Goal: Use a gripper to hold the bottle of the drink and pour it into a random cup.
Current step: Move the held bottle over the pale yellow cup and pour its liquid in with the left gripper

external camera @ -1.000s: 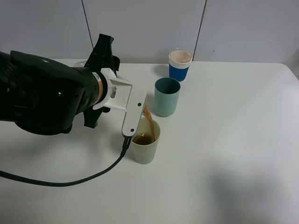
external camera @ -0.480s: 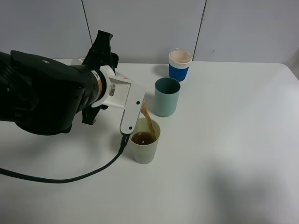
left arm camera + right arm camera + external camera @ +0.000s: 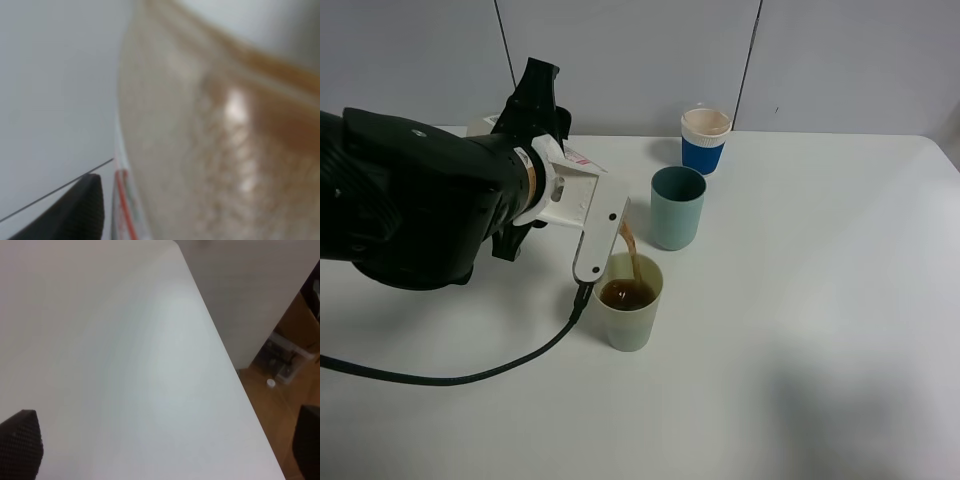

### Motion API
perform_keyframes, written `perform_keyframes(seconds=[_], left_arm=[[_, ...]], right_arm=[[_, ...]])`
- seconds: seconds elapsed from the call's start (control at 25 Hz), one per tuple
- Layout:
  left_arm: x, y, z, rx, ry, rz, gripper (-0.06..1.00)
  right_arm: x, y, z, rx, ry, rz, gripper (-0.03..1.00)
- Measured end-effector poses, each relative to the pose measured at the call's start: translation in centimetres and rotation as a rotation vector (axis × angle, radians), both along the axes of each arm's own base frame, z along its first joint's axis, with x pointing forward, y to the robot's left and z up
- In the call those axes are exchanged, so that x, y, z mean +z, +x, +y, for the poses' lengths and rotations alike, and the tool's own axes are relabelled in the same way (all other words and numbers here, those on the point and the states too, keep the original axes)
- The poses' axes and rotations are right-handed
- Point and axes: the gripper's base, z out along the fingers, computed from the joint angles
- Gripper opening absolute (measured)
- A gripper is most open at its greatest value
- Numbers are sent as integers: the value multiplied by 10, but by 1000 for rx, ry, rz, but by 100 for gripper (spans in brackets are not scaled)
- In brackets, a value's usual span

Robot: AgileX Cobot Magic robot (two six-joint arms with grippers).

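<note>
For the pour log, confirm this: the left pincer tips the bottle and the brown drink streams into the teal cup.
Wrong cup. The left pincer tips the bottle and the brown drink streams into the pale yellow-green cup, not the teal cup farther back. The exterior high view shows it.

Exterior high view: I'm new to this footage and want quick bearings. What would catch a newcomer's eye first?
The bulky black arm fills the left of the view, its white left end effector tipping a clear bottle. A thin brown stream of drink falls into the pale yellow-green cup in the middle of the white table. Behind it stand a teal tumbler and, farther back, a blue cup.
</note>
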Motion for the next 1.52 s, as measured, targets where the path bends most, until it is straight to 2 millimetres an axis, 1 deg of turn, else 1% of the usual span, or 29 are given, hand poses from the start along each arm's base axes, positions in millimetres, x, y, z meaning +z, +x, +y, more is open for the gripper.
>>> perform_keyframes(seconds=[0.44,0.96,1.52], left_arm=[[0,0,0,0,5,-7,54],[3,-11,-7,-13,35,-45,54],[7,-17,-9,-8,67,-92,54]], right_arm=[[0,0,0,0,0,0,100],[0,0,0,0,0,0,100],[0,0,0,0,0,0,100]])
